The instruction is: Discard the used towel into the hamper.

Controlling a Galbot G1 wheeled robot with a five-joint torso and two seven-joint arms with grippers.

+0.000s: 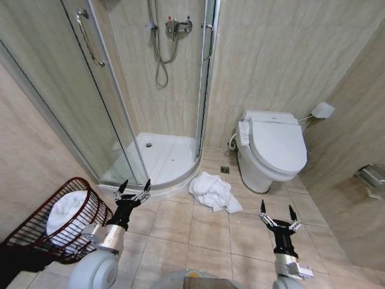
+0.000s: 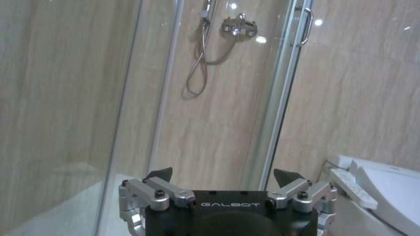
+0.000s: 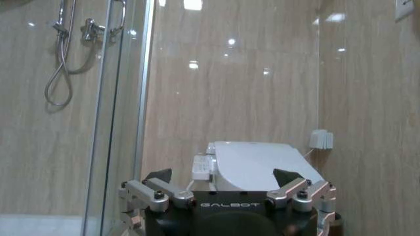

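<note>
Left gripper: your left gripper (image 1: 135,190) sits low at about 8 o'clock in the head view, raised just in front of the shower step. Its fingers are spread wide with nothing between them; the left wrist view (image 2: 223,176) shows the same gap.
Right gripper: your right gripper (image 1: 277,214) hovers over the floor tiles at about 5 o'clock, fingers released and apart, holding nothing (image 3: 223,176).
Hamper: the hamper (image 1: 36,232) stands at 8 o'clock, just beside your left arm, against the wall. It leans toward you, and a white cloth (image 1: 66,211) already lies inside it.
Towel: the towel (image 1: 213,192) is a crumpled white heap on the floor near the centre, between the shower tray (image 1: 165,153) and the toilet (image 1: 274,147). It is well apart from both grippers and from the hamper.
Shower: past the towel at 11 o'clock you see the curved glass door (image 1: 90,102), with the hose and tap (image 1: 177,25) at 12 o'clock on the back wall.
Toilet: white, lid down, at about 2 o'clock, against the tiled wall.
</note>
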